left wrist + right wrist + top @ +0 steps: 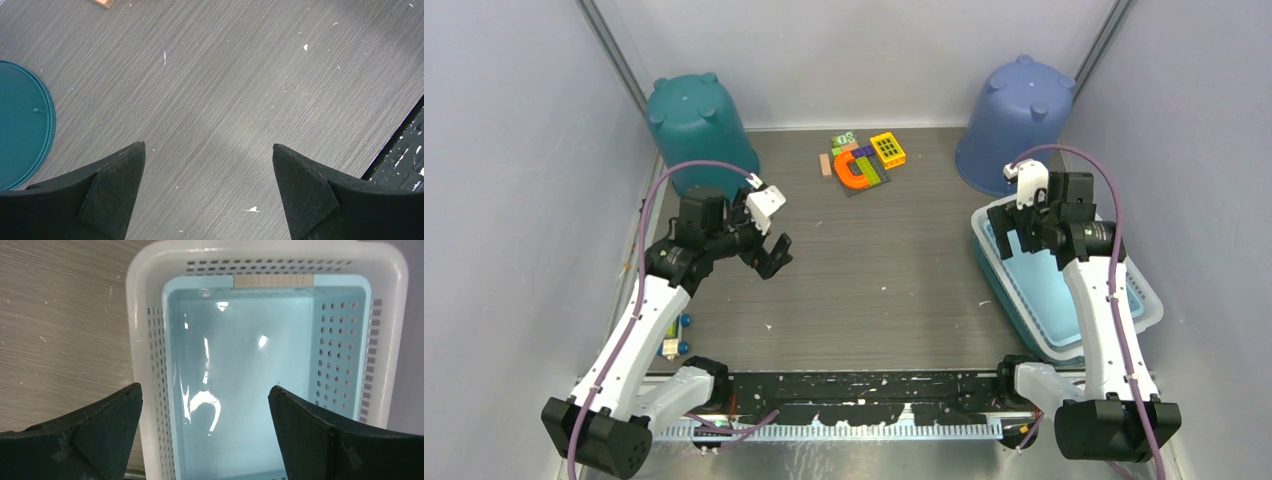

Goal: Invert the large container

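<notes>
Big basket: a large white plastic basket (1036, 290) (142, 340) shaped like a box, with round corners and rows of small holes in its walls. The inside is light blue and shiny.
Where the basket is: on the right side of the table, close to the right wall. It sits with its open side up.
What is in the basket: only its smooth, shiny floor shows.
Right gripper (1024, 240) (205, 387): two black pointy fingers spread wide, holding nothing. It hangs right over the far end of the basket and looks down into it. It is not touching the basket.
Left gripper (769, 262) (209, 147): also spread wide, holding nothing. It is over bare table, well away from the basket.
Table: a grey table (874, 270) with fine streaks like wood and some small white specks.
Buckets: a round teal plastic bucket (699, 125) (20, 130) stands upside down at the far left. A round blue plastic bucket (1014, 115) stands upside down at the far right, just behind the basket.
Toys: a small pile of colourful toy blocks (862, 162) lies between the buckets.
</notes>
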Action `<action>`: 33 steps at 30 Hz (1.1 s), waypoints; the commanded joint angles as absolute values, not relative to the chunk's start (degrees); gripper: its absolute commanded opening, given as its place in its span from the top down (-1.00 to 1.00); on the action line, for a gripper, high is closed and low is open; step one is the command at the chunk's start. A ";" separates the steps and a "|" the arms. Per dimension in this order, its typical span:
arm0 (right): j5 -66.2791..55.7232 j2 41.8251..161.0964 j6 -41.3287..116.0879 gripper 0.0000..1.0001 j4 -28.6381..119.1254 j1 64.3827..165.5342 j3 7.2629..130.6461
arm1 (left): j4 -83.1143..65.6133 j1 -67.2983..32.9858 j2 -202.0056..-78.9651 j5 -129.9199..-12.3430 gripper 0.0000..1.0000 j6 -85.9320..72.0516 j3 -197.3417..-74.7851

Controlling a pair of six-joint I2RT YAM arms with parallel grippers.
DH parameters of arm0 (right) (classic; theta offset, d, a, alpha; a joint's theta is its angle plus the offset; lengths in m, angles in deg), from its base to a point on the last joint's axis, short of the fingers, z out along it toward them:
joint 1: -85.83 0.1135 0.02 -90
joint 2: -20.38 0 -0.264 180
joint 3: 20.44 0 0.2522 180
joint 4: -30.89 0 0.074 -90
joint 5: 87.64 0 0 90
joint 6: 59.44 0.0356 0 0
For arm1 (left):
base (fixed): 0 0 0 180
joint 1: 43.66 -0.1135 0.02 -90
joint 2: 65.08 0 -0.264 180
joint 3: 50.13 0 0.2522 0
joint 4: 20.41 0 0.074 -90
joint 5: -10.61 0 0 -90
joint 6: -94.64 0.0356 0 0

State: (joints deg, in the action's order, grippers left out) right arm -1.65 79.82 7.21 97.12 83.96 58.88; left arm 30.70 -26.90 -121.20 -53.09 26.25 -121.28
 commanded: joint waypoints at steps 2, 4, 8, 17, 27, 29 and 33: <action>-6.87 79.61 5.00 -1.00 96.11 79.16 56.00 | 30.85 -27.13 -119.79 -51.22 -0.99 26.57 -121.30; -8.60 80.22 4.37 -1.00 95.82 77.30 54.87 | 30.85 -27.13 -119.89 -51.18 -0.99 26.59 -121.29; -12.96 81.10 2.15 -0.99 96.39 75.15 53.32 | 30.83 -27.13 -120.25 -50.94 -0.99 26.68 -121.23; -15.30 81.74 0.28 -0.98 96.04 74.60 50.46 | 30.81 -27.13 -120.96 -50.96 -0.99 26.70 -121.19; -21.93 80.93 0.76 -0.96 95.19 68.76 51.93 | 30.86 -27.11 -121.40 -51.13 -0.99 26.62 -121.37; -23.93 81.04 0.52 -0.96 96.09 66.63 53.44 | 30.83 -27.13 -121.65 -51.16 -0.99 26.61 -121.33; -27.79 82.48 -0.47 -0.96 97.52 62.20 55.45 | 30.81 -27.13 -121.94 -51.16 -0.99 26.70 -121.35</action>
State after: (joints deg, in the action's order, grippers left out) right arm -22.74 82.51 0.85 97.42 65.58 51.56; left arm 31.20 -26.90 -121.77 -52.30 26.25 -121.26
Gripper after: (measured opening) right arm 0.982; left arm 0.996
